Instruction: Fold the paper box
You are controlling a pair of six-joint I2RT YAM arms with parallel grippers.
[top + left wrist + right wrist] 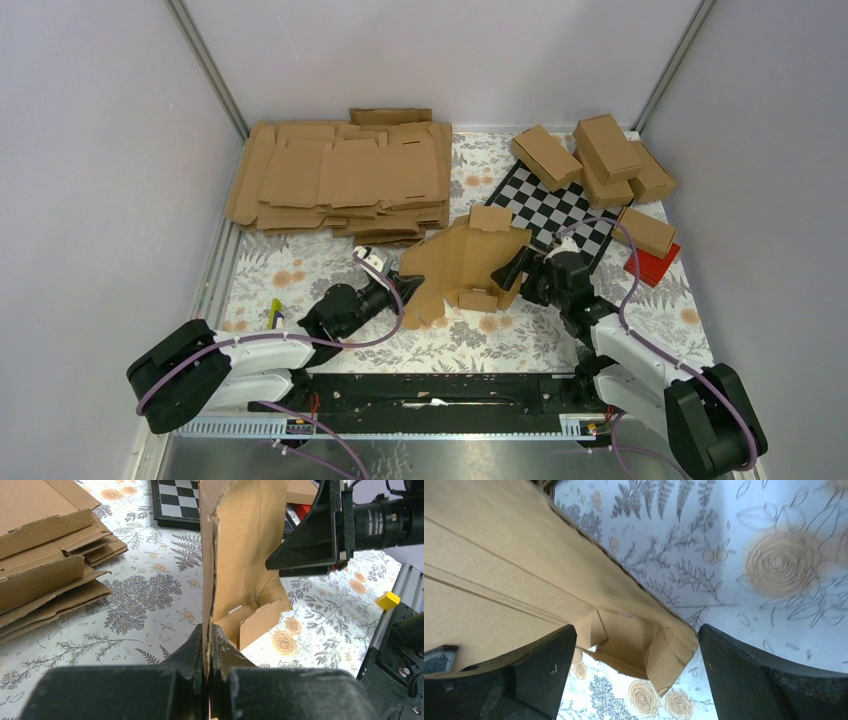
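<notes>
Box: the paper box point(462, 262) is sitting mid-desk between both arms, half raised, its long axis running left to right.
Left gripper point(208, 632): is pinching the box's left edge, with the panel standing upright.
Right gripper point(636, 640): is gaping wide, straddling the right corner flaps.
Room: the sheet stack point(340, 180) is crowding the far left corner, so free space looks to be opening toward the near edge.
</notes>
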